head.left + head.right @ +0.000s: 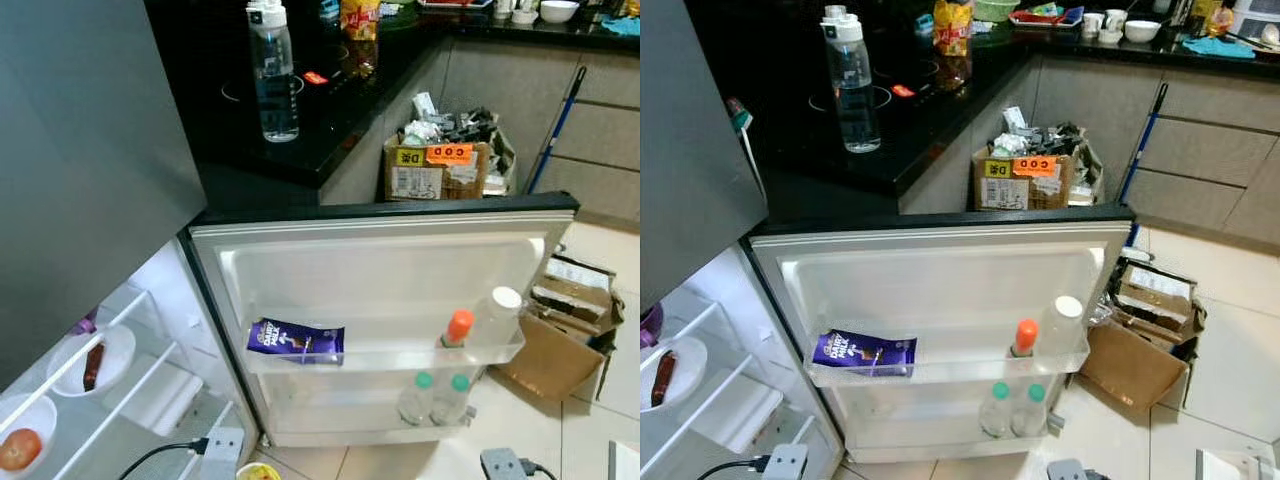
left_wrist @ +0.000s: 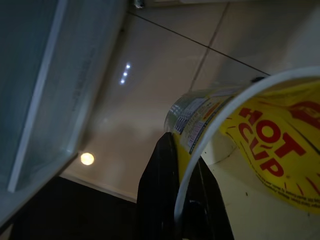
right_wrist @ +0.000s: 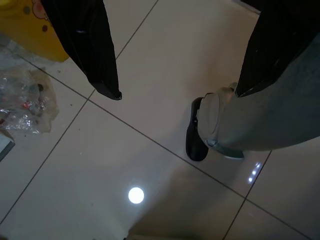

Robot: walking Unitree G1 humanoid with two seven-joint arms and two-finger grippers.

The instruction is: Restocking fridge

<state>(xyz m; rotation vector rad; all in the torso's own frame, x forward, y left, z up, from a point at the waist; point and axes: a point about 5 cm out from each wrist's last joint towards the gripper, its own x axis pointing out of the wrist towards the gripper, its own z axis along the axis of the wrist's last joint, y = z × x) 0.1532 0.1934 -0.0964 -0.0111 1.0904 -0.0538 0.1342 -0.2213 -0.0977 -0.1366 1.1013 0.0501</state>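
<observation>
Gripping yellow cup (image 2: 260, 150), left gripper (image 2: 175, 200) low.

chocolate bar (image 1: 296, 341) left and bottles (image 1: 458, 327) right in door shelf (image 1: 390, 355)

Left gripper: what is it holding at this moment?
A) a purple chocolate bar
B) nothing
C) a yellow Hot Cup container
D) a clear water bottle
C: in the left wrist view the left gripper has its black fingers clamped on the yellow Hot Cup container.
</observation>
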